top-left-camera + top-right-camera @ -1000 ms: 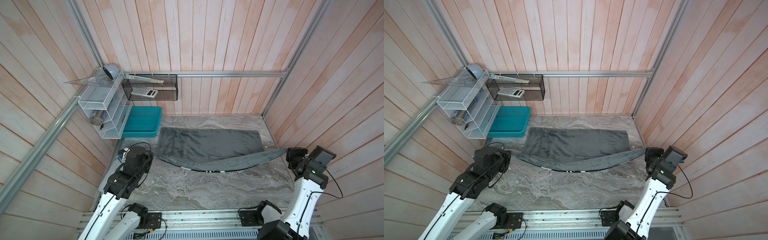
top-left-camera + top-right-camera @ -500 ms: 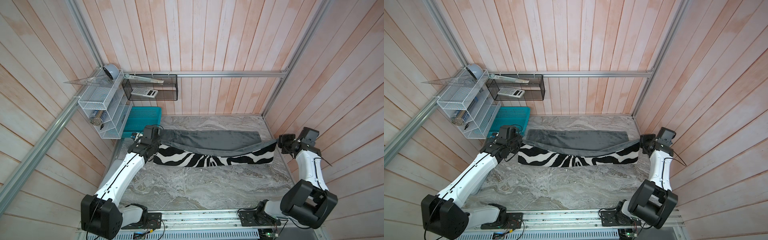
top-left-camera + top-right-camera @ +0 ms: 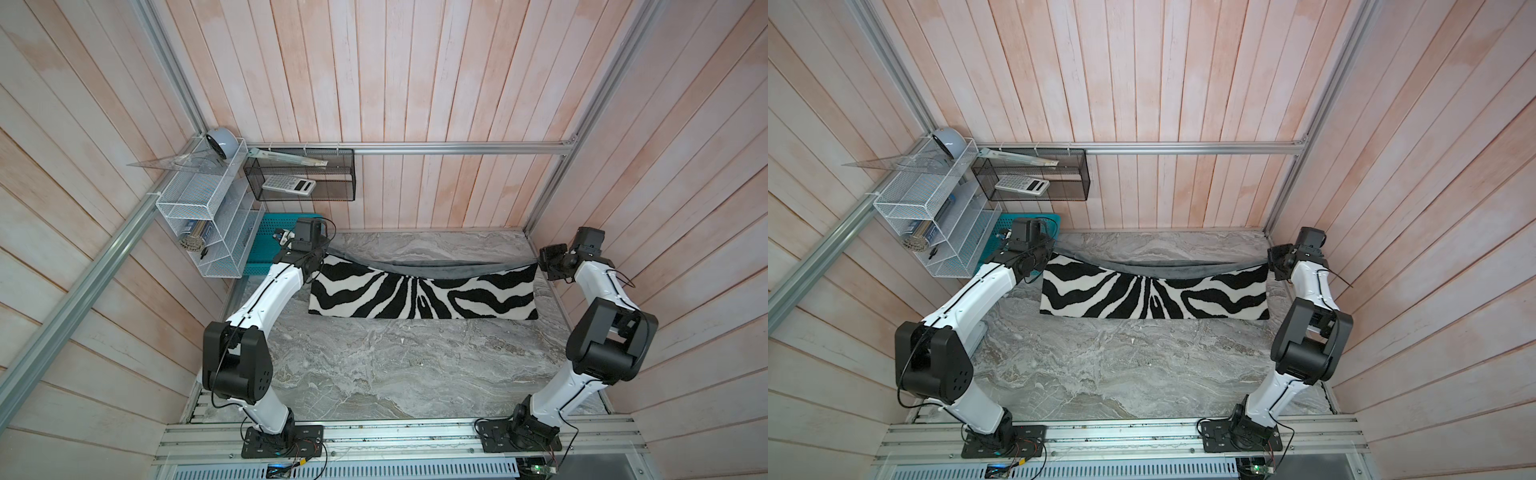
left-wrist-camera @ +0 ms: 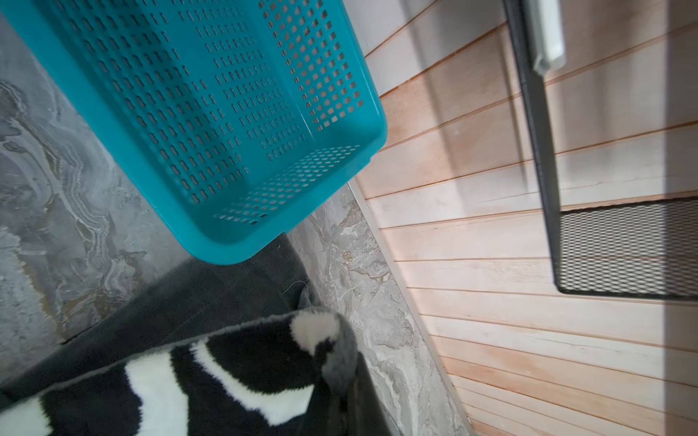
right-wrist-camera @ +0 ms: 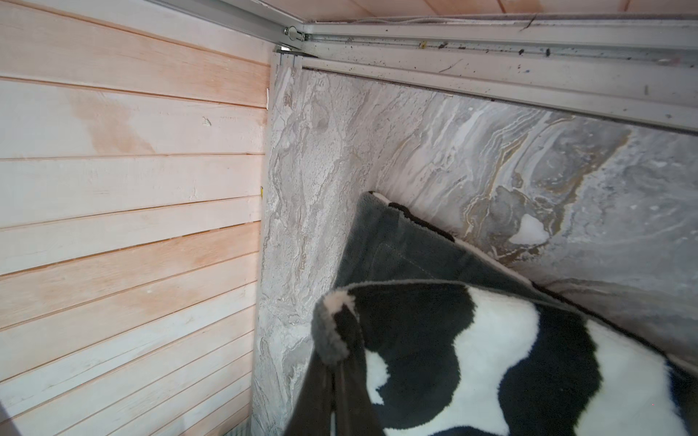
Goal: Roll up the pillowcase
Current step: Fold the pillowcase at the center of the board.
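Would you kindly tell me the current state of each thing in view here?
pillowcase: folded over itself, zebra face up, not yet rolled
left pincer: shut on one pillowcase corner
right pincer: shut on the other corner
teal basket: upright, empty where visible
black mesh shelf: holding a calculator

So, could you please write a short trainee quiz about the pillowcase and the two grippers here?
1. True or false: the pillowcase is already rolled into a tube.
2. Which face mostly shows in both top views? A plain grey; B zebra stripes; C teal mesh.
3. What do the left gripper and the right gripper each hold?
Key: 1 false; 2 B; 3 a corner of the pillowcase, each shut on it.
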You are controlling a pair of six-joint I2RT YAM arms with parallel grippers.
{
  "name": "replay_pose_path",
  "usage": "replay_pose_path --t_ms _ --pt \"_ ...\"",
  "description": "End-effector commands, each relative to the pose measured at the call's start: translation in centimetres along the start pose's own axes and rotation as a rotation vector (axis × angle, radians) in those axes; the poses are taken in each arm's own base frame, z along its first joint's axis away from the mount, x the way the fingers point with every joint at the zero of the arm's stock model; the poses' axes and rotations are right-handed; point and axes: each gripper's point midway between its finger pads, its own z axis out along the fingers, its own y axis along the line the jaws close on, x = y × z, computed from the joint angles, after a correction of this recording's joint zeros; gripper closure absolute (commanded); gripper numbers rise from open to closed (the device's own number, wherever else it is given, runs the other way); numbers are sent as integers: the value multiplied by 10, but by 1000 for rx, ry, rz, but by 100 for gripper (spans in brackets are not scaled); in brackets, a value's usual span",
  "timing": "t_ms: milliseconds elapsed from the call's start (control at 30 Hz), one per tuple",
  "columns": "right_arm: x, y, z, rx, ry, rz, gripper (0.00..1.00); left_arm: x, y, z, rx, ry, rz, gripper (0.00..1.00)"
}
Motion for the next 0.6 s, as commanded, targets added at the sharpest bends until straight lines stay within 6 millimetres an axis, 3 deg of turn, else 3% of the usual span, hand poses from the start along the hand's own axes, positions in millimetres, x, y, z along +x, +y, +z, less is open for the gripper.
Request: replay_pose_path --t_ms 0,200,400,433,467,567 --pt "-8 5 10 33 -17 -37 100 -4 -5 15 5 -5 32 100" --pt "-10 2 33 78 -10 -37 100 -1 -8 38 -20 5 54 100" --pt "-1 11 73 84 41 -40 100 -9 -22 56 -8 -7 54 100" --pt "0 14 80 81 49 -38 93 -10 -27 57 -1 -7 57 90" --pt "0 21 85 60 58 -39 79 -11 -30 58 4 -10 64 71" --pt "2 38 89 5 70 -51 61 -15 -42 56 42 -14 67 28"
